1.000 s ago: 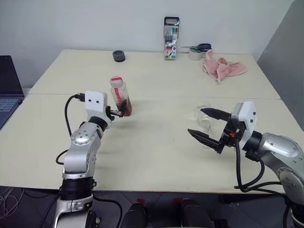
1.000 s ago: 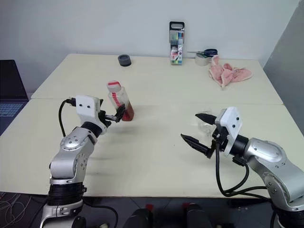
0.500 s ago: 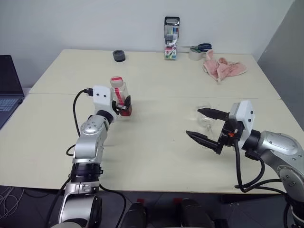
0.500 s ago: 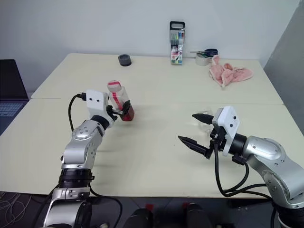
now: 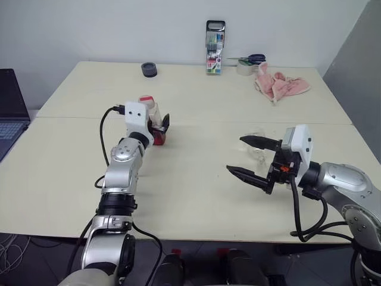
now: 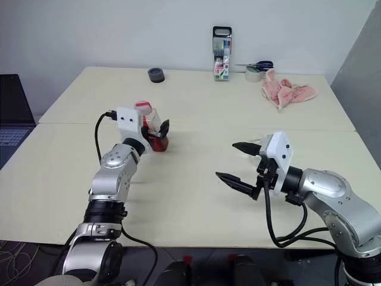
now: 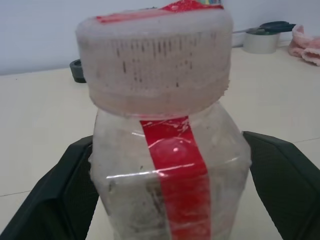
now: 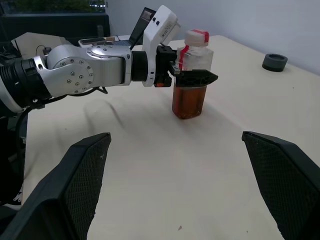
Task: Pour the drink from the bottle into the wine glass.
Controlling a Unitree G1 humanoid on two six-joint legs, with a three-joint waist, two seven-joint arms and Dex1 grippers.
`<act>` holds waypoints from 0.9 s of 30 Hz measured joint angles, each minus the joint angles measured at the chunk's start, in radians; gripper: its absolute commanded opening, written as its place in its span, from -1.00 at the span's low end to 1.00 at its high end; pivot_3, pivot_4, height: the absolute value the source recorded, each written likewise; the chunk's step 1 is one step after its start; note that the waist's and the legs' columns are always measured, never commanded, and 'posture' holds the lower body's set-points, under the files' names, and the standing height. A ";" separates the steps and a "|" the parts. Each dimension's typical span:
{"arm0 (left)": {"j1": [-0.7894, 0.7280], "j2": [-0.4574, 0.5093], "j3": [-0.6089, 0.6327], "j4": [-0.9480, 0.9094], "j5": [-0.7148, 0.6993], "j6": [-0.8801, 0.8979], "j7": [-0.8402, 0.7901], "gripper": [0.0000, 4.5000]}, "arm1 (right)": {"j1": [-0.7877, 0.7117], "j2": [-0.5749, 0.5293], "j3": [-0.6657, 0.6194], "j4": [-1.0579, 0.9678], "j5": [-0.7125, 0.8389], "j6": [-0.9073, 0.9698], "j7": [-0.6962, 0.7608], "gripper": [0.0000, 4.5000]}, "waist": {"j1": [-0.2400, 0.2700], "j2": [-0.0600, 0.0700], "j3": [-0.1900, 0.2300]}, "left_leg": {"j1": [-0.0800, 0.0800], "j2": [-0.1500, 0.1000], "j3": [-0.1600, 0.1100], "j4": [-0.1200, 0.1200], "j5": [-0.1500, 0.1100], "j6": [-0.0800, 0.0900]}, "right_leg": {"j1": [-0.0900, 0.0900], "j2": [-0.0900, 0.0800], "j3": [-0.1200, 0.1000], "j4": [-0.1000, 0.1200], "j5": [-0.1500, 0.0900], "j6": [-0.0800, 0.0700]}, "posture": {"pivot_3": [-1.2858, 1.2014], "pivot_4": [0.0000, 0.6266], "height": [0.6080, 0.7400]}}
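We note the left gripper (image 8: 192, 77) spread either side of the small clear plastic bottle (image 8: 191, 75), ready to clamp; right gripper (image 5: 250, 158) spread beside the clear wine glass (image 5: 257, 149).

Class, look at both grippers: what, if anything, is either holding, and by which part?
Nothing is held. The left gripper stands open with its fingers either side of the bottle, below the cap; the right gripper is open and empty.

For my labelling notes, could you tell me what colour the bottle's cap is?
The bottle's cap is white with red on top, clearest in the left wrist view.
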 measured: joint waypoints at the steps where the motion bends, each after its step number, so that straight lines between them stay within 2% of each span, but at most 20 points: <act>1: 0.000 0.000 0.000 0.002 0.000 -0.002 0.000 0.99 | 0.000 0.000 0.000 0.000 0.000 0.000 0.001 1.00 | 0.000 0.000 0.000 | 0.000 0.000 0.000 0.000 0.000 0.000 | 0.000 0.000 0.000 0.000 0.000 0.000 | 0.03 -0.52 1.00; 27: -0.012 -0.005 0.005 -0.004 0.014 -0.011 0.041 0.99 | 0.003 0.000 0.020 0.004 -0.001 0.000 0.023 1.00 | 0.000 0.000 0.000 | 0.000 0.000 0.000 0.000 0.000 0.000 | 0.000 0.000 0.000 0.000 0.000 0.000 | 0.03 -0.52 1.00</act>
